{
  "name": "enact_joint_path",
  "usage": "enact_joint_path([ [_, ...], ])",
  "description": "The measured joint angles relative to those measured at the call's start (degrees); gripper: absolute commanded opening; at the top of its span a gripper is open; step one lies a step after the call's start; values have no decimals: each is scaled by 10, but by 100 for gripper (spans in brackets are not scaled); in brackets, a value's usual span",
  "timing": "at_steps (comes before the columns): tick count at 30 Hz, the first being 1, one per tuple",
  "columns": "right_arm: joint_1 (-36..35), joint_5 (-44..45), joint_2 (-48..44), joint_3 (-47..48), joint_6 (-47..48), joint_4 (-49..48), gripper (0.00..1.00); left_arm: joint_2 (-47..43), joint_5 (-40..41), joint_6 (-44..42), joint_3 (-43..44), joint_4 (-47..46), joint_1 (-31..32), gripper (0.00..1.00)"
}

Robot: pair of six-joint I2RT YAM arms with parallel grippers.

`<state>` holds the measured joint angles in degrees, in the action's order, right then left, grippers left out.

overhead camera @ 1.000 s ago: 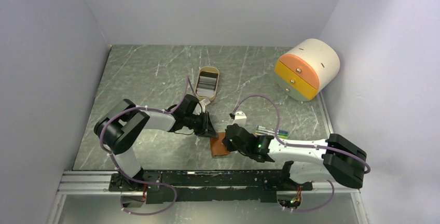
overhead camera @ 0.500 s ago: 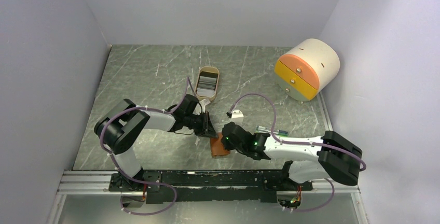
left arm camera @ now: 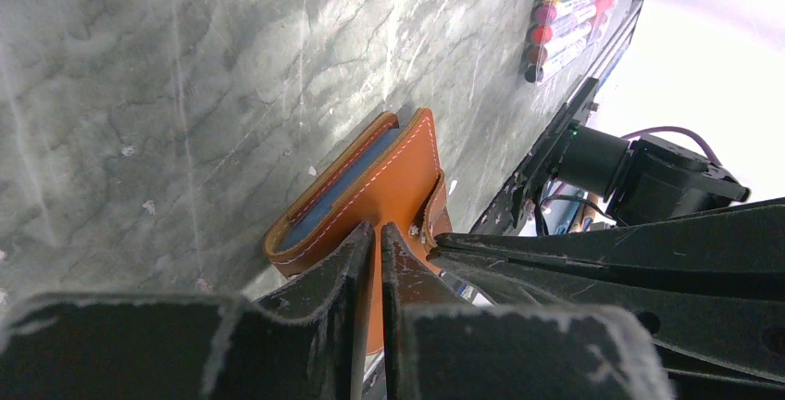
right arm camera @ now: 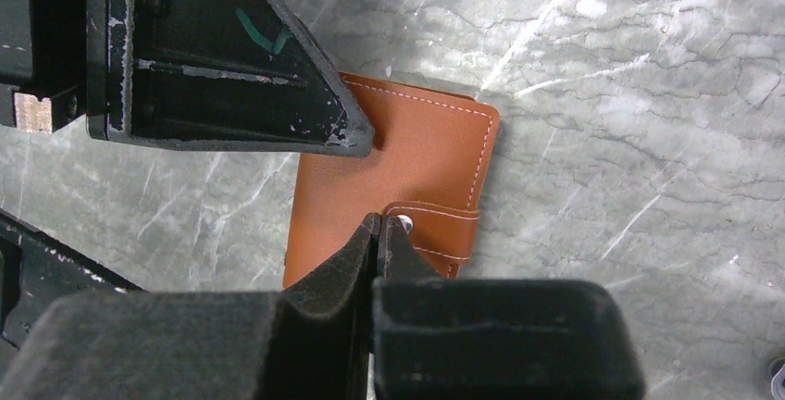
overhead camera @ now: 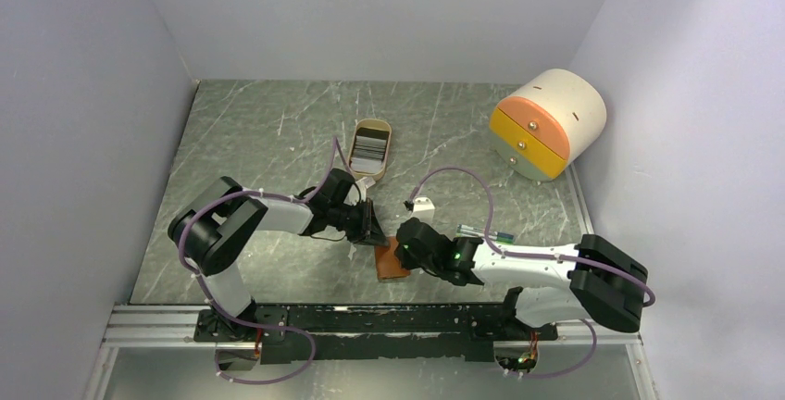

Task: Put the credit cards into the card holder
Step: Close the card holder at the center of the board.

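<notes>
The card holder (overhead camera: 391, 261) is a brown leather wallet lying folded on the marble table, its strap (right arm camera: 444, 224) and snap facing up. A light blue card edge (left arm camera: 335, 193) shows inside its open side. My left gripper (left arm camera: 378, 231) is shut, only a hairline gap between its tips, and they press on the wallet's cover (left arm camera: 393, 164). My right gripper (right arm camera: 380, 226) is shut, its tips resting at the strap's snap end. The left fingers (right arm camera: 278, 104) reach the wallet's far corner. Grey-white credit cards (overhead camera: 369, 147) stand in a tan tray.
The tan tray (overhead camera: 373, 128) sits behind the left gripper. An orange and white drum-shaped drawer box (overhead camera: 546, 122) stands at the back right. Coloured pens (overhead camera: 486, 232) lie to the right of the wallet. A small white block (overhead camera: 425, 205) sits on the right gripper.
The right arm has shifted a little left, bringing its gripper further over the wallet. The left gripper has stayed in place, its jaws unchanged.
</notes>
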<state>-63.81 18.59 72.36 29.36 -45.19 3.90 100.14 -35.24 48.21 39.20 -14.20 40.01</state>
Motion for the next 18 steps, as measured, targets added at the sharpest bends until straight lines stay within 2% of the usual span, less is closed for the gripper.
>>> enact_joint_path([
  [18,0,-13,21,16,0,9,0,0,0,0,-1,-2,0,15],
])
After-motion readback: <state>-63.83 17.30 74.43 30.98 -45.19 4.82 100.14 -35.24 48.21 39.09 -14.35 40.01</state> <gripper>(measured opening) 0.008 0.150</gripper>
